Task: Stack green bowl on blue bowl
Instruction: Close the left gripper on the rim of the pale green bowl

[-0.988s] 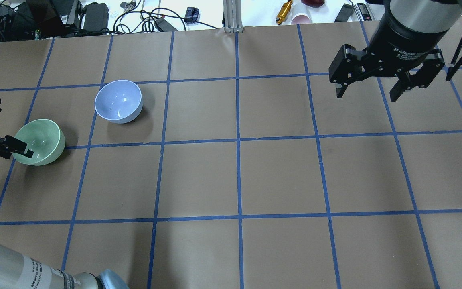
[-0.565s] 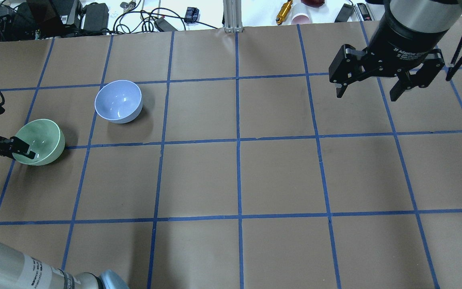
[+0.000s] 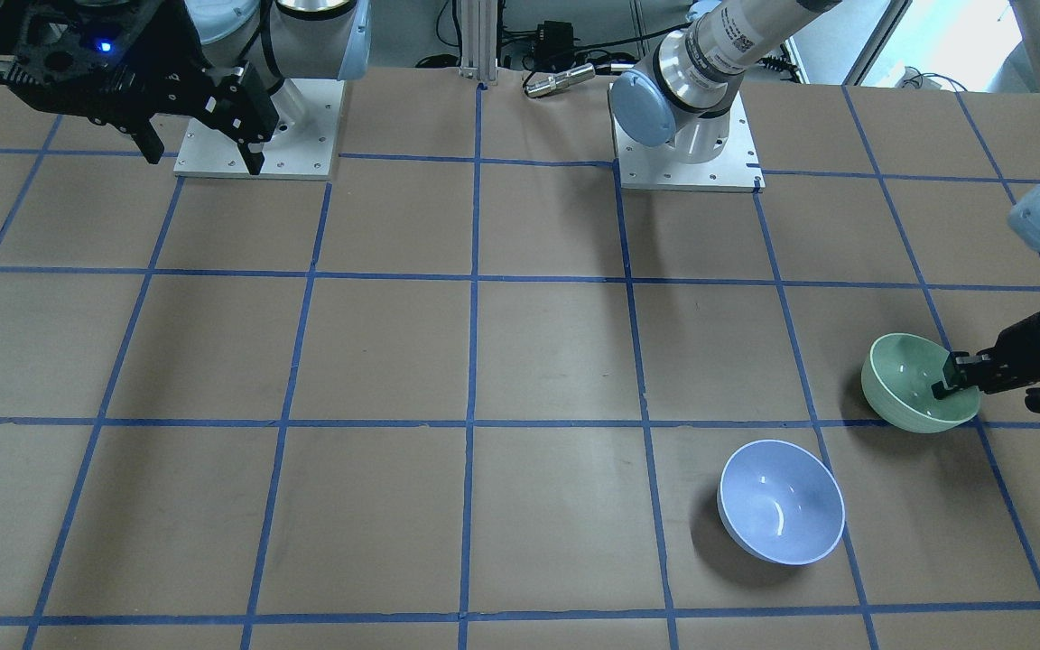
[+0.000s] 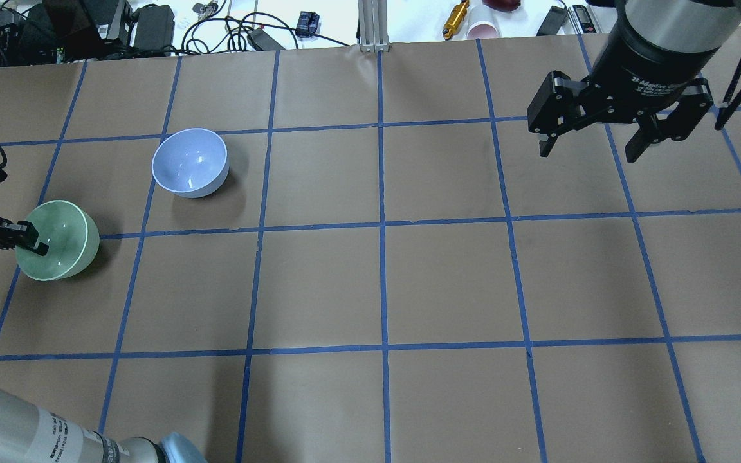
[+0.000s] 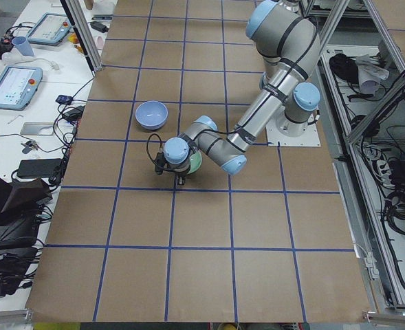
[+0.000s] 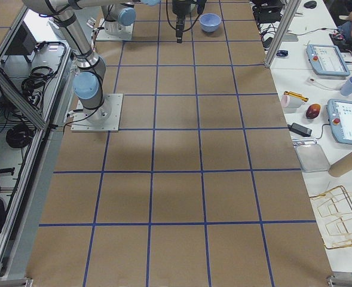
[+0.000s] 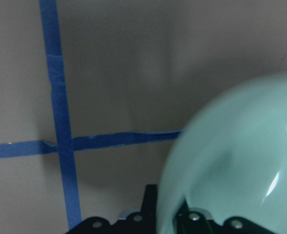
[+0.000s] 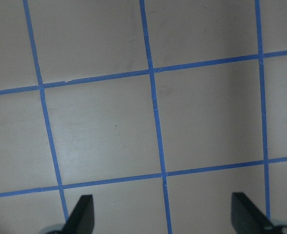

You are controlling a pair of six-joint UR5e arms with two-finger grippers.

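The green bowl (image 4: 62,241) is at the table's left side, held a little off the table and slightly tilted (image 3: 913,384). My left gripper (image 4: 26,239) is shut on its left rim, one finger (image 4: 37,245) inside the bowl and the other hidden outside it. The bowl covers the lower right of the left wrist view (image 7: 240,161), blurred. The blue bowl (image 4: 190,162) stands upright and empty about one grid square farther away and to the right (image 3: 782,501). My right gripper (image 4: 592,145) hangs open and empty high over the far right (image 8: 165,219).
Cables, power adapters, a gold cylinder (image 4: 455,19) and a pink cup (image 4: 483,29) lie beyond the far table edge. My left forearm (image 4: 23,437) crosses the near left corner. Both arm base plates (image 3: 687,153) sit at the robot's side of the table.
The green bowl has moved a little left and toward the robot in my left gripper's grip. The right arm and the blue bowl have not moved.
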